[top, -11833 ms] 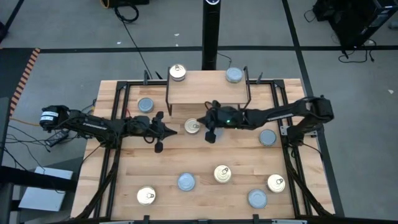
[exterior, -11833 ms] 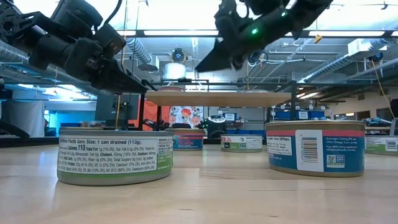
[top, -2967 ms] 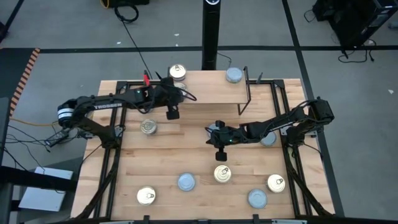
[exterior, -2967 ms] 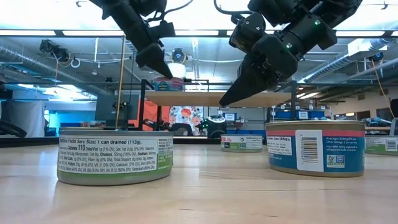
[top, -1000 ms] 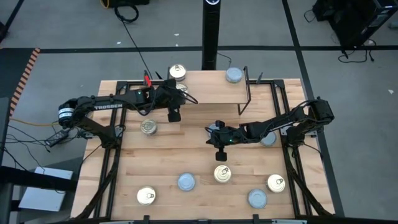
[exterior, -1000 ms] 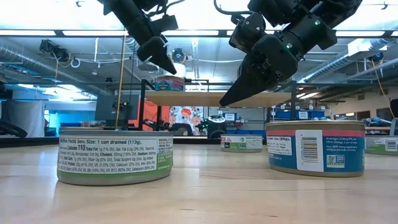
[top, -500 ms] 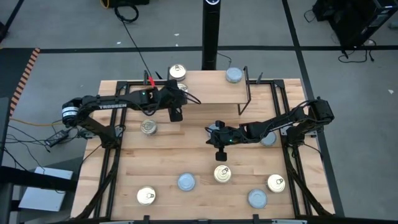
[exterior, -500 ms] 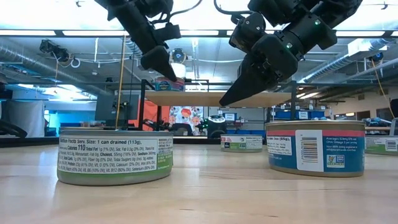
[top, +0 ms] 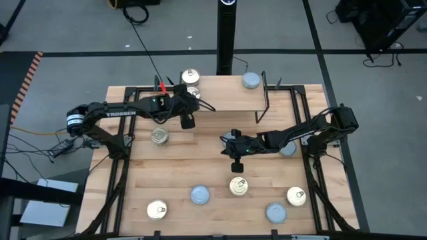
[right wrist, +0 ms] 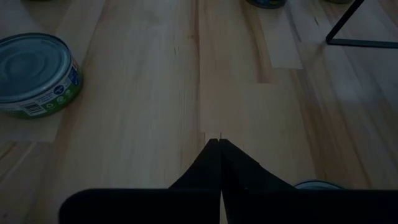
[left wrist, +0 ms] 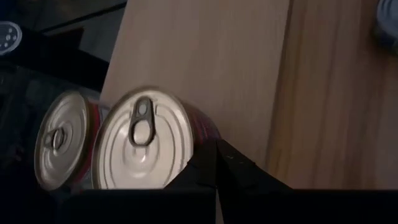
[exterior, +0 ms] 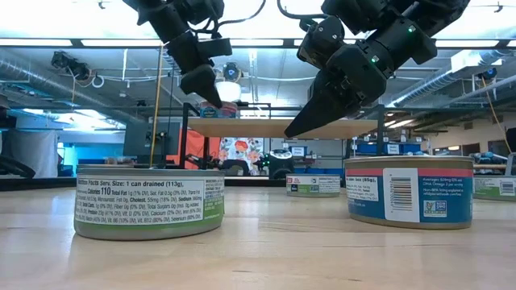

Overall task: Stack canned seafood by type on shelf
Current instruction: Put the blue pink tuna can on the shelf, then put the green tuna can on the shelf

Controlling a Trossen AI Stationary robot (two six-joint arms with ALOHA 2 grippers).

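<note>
The left gripper [top: 187, 121], fingers pressed together and empty, is held beside the gold-topped tin [left wrist: 144, 148] at the shelf [top: 223, 93] end. The tin should be nudged gently (a second tin [left wrist: 60, 140] sits alongside). The right gripper [top: 236, 166], likewise closed, is parked over the table [top: 200, 167].

Robotics lab: exposed ceiling ducts [exterior: 451, 60], floor cables [top: 143, 40].
</note>
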